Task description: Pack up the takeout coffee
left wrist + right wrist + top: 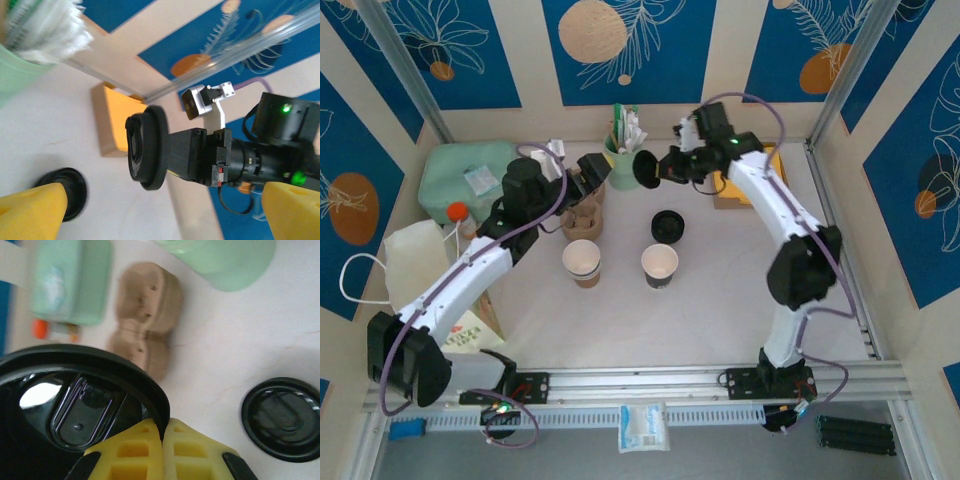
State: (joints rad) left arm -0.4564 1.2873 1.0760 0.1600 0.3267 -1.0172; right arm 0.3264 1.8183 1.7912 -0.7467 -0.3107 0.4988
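Currently, right tool point(162, 440) pinches black lid point(80, 405) by its rim.

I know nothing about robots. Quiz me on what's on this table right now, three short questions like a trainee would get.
1. Which arm's fingers pinch the raised black lid? A) left B) right C) both
2. True or false: the left paper cup and the right paper cup already wear lids.
3. How many black lids does the top view show?

Key: 1 B, the right arm's fingers. 2 False, both stand open. 3 Two: the raised one and the lid on the table.
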